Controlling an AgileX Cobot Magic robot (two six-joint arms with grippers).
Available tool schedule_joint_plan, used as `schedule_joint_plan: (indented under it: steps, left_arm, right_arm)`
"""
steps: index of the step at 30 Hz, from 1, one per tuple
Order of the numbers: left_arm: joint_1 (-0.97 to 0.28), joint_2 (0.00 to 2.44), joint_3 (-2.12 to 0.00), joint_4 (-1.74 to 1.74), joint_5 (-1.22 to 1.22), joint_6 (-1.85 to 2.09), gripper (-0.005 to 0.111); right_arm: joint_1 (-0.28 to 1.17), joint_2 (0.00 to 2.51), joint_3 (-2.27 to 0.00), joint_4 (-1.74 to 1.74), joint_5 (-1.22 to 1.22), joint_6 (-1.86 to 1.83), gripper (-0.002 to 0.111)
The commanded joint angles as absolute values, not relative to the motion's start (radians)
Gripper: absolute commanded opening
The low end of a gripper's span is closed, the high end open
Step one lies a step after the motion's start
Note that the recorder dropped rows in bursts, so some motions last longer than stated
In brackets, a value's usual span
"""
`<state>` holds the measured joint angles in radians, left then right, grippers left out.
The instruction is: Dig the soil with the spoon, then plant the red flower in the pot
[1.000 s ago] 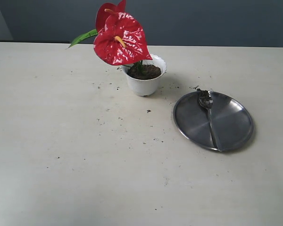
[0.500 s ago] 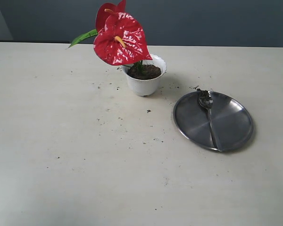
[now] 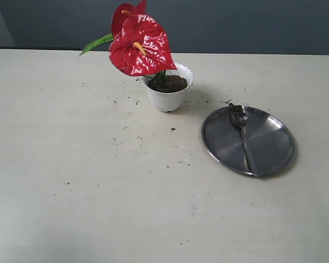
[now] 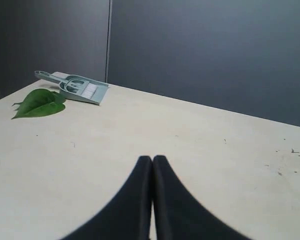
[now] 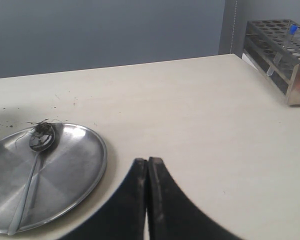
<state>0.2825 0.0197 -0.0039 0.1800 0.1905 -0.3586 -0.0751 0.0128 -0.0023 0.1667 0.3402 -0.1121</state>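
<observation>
Planting looks complete: the red flower [image 3: 140, 46] stands in the soil [image 3: 172, 84] of the pot [image 3: 169, 98], the spoon [image 3: 243, 137] on a steel plate [image 3: 274, 143] beside it; left gripper [image 4: 152, 165] and right gripper [image 5: 148, 167] clenched, empty.

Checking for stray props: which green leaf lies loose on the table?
The leaf beside the grey dustpan, flat on the table; the other leaf rises with the red flower in the pot.

Spoon [image 5: 29, 184] on plate [image 5: 77, 165] (bowl dirty)
</observation>
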Motion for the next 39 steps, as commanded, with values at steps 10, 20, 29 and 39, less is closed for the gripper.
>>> schedule_joint_plan:
  steps: [10, 20, 29, 39]
  left_arm:
    - [0.286, 0.000, 0.000, 0.172, 0.259, -0.304, 0.000]
    - [0.286, 0.000, 0.000, 0.146, 0.340, -0.302, 0.000]
    - [0.286, 0.000, 0.000, 0.146, 0.361, -0.299, 0.000]
    - [0.256, 0.000, 0.000, 0.150, 0.344, -0.249, 0.000]
  right_arm:
    - [-0.079, 0.009, 0.000, 0.166, 0.335, -0.113, -0.001]
    - [-0.079, 0.009, 0.000, 0.166, 0.335, -0.113, -0.001]
    - [-0.079, 0.009, 0.000, 0.166, 0.335, -0.113, -0.001]
    - [-0.079, 0.009, 0.000, 0.166, 0.335, -0.113, -0.001]
